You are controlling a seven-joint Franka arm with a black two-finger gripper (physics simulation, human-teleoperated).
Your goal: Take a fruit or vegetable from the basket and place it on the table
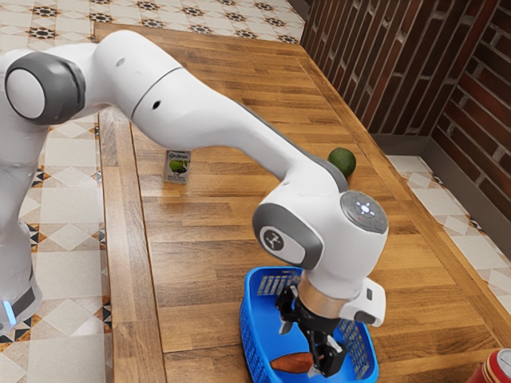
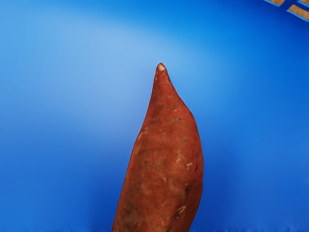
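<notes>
My gripper (image 1: 301, 349) is over the blue basket (image 1: 250, 339) in the exterior view, its two fingers spread wide apart with nothing seen between them. A reddish-brown sweet potato (image 1: 291, 364) lies in the basket below the hand, one end partly hidden by the nearer finger. From the wrist view, the sweet potato (image 2: 166, 159) shows its pointed tip and thick body against the blue basket floor (image 2: 63, 116). Its other end runs out of that picture.
On the wooden table (image 1: 200, 263) a round green fruit or vegetable (image 1: 342, 162) rests near the far edge. A small box with a green picture (image 1: 177, 167) lies under the arm's span. A red can (image 1: 489, 372) stands at the exterior view's lower right corner.
</notes>
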